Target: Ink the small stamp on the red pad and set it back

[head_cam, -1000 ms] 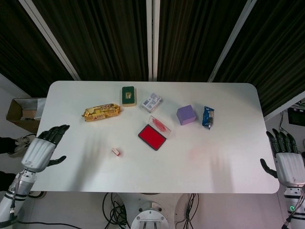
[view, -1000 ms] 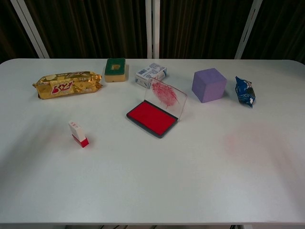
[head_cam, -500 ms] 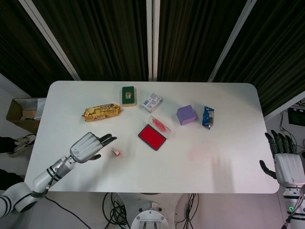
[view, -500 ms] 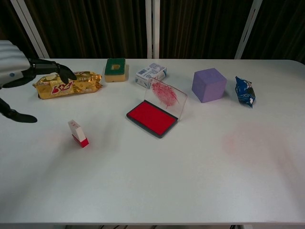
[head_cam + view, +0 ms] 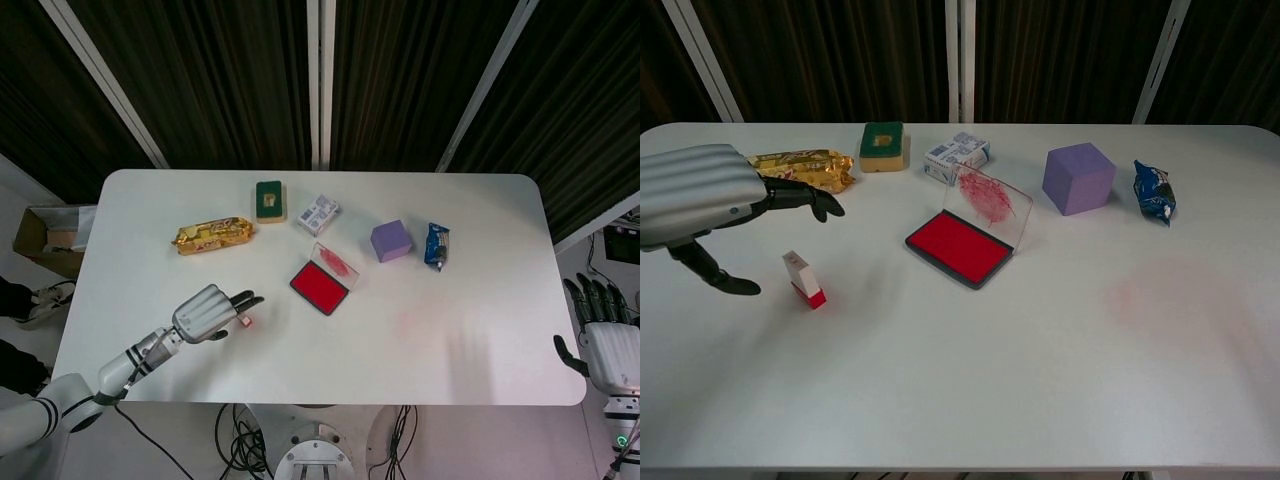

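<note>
The small stamp, white with a red base, stands upright on the white table, left of the ink pad. The red ink pad lies open at the table's middle, its clear, ink-smeared lid raised. My left hand hovers open over the stamp: the fingers reach past it above and the thumb hangs low at its left, touching nothing. In the head view the left hand partly covers the stamp, left of the pad. My right hand is open beyond the table's right edge.
Along the back sit a gold snack pack, a green sponge, a small white box, a purple cube and a blue packet. A faint pink stain marks the right side. A cardboard box stands off the left edge.
My left hand came in from beyond the table's left edge and moved right until its open fingers arch over the stamp. The stamp and pad stayed put. The right hand barely moved.
</note>
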Tool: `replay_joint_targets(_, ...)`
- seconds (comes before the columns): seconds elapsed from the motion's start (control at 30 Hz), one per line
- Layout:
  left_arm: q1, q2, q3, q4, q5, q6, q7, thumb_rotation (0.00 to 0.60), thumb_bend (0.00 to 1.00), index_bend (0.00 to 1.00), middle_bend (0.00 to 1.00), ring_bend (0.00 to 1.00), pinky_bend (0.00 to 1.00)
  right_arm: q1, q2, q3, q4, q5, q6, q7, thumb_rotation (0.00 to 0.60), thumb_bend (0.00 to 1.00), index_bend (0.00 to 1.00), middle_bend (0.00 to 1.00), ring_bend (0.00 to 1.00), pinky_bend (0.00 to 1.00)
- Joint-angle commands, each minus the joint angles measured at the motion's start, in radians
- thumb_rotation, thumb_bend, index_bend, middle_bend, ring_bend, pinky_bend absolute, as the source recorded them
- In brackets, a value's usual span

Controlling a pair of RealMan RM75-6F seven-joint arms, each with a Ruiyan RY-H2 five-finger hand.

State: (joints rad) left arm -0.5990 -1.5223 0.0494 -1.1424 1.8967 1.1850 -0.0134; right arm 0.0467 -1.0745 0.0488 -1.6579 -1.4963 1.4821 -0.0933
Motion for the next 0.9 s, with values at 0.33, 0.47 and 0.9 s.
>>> replay_joint_targets(0.33,-0.034,-0.1,0.042,0.152,-0.013,-0.02,-0.015,0.6,0.1,0.29,0.32,0.86,0.91,-0.004,0.009,-0.001,0.001,0.008,0.0,0.012,0.6,0.27,0.0,0.0,0.0,0.0)
replay_joint_targets(0.47,-0.032,-0.129,0.055,0.2,-0.016,-0.001,-0.028,0.6,0.13,0.33,0.35,0.87,0.91,-0.005,0.008,0.0,0.004,0.009,0.001,0.016,0.6,0.27,0.0,0.0,0.0,0.0)
replay_joint_targets(0.9,-0.036,-0.187,0.078,0.308,-0.021,0.056,-0.064,0.6,0.21,0.44,0.42,0.89,0.92,-0.004,0.005,0.002,0.004,0.033,-0.015,0.005,0.6,0.27,0.0,0.0,0.0,0.0)
